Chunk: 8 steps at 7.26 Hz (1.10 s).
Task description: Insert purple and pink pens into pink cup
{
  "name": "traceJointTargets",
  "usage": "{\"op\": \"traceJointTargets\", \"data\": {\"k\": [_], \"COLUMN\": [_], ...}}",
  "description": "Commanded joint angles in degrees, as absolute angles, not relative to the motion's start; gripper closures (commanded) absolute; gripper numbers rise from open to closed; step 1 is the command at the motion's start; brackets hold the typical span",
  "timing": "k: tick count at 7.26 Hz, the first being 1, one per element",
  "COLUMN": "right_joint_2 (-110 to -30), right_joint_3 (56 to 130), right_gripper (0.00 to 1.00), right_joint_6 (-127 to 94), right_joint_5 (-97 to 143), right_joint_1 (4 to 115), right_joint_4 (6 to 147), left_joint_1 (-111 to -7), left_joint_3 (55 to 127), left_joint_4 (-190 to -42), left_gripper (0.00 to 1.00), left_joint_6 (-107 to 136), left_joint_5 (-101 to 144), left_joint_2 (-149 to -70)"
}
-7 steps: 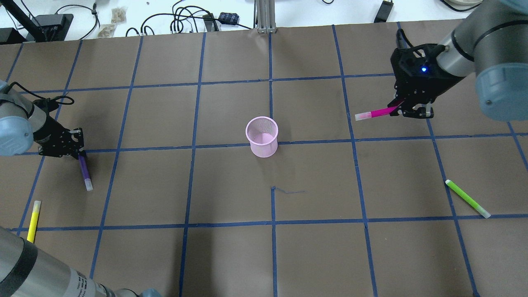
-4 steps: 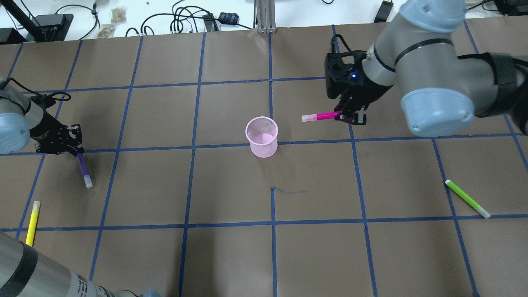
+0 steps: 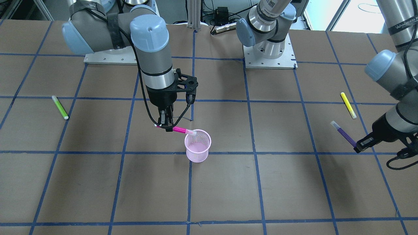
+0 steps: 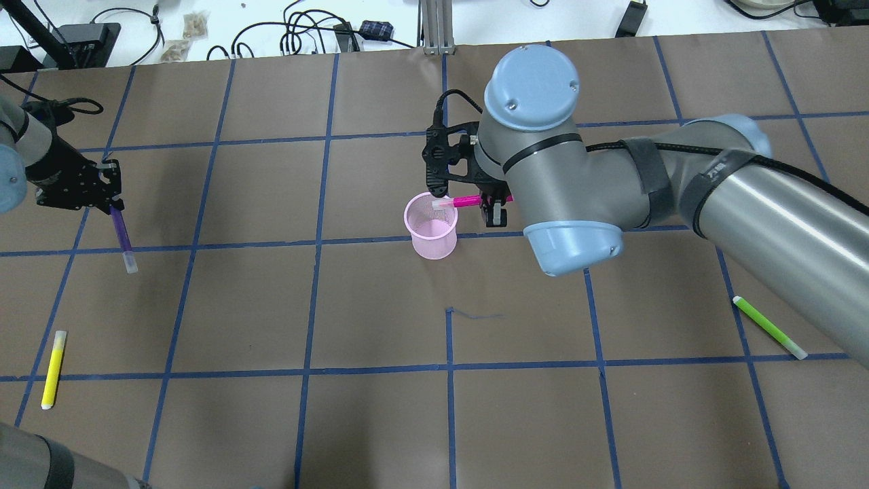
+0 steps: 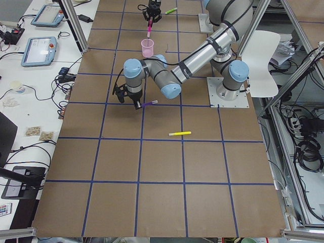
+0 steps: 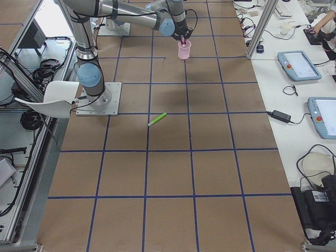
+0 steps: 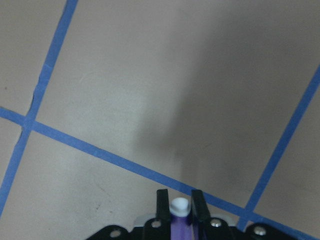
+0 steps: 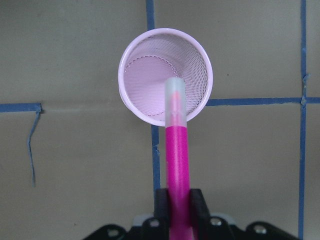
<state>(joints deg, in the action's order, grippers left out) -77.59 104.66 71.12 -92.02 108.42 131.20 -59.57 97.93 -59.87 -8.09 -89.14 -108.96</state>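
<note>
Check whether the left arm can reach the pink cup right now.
Probably not yet. The way from the left gripper, holding the purple pen, to the pink cup looks open, but the right gripper holds the pink pen over the cup's mouth.

Four pens: pink (image 4: pixel 468 201), purple (image 4: pixel 122 234), yellow (image 4: pixel 53 370), green (image 4: pixel 767 326); one cup (image 4: pixel 432 238).

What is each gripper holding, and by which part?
Right gripper: the pink plastic pen, fingers on its rear end, capped tip over the pink mesh cup. Left gripper: the purple plastic pen, by the end opposite its cap.
</note>
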Motion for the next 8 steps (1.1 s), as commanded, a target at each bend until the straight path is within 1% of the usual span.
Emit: {"op": "traceJointTargets", "data": {"k": [1,2,3,4,7,8], "right_joint_2": [-75.2,-73.0,-70.8,-70.4,-69.2,-69.2], "right_joint_3": [103.5,101.2,98.6,98.3,98.0,98.0], "right_gripper": [0.83,0.82,0.80,0.77,0.76,0.74], "right_joint_6": [71.1,71.5,71.6,71.7,73.0,73.0], "right_joint_5": [-98.7,-104.2,-104.8,-104.9,-105.7,-105.7], "right_joint_1": [111.9,115.2,116.6,116.6,118.1,118.0], "right_joint_4": [133.2,133.1,132.8,132.2,129.3,129.1], "left_joint_1": [-61.3,-61.4,-61.4,-61.4,-61.5,-61.5], "left_joint_3": [97.1,97.1,97.1,97.3,97.9,97.8], "left_joint_4": [-60.6,-60.6,-60.6,-60.6,-60.6,-60.6], "left_gripper": [1.00,1.00,1.00,1.00,1.00,1.00], "left_joint_6": [-8.1,-8.1,-8.1,-8.1,-8.3,-8.3], "left_joint_5": [-89.1,-89.1,-89.0,-89.0,-88.9,-88.9], "left_joint_2": [-106.9,-106.7,-106.6,-106.5,-106.3,-106.4]}}
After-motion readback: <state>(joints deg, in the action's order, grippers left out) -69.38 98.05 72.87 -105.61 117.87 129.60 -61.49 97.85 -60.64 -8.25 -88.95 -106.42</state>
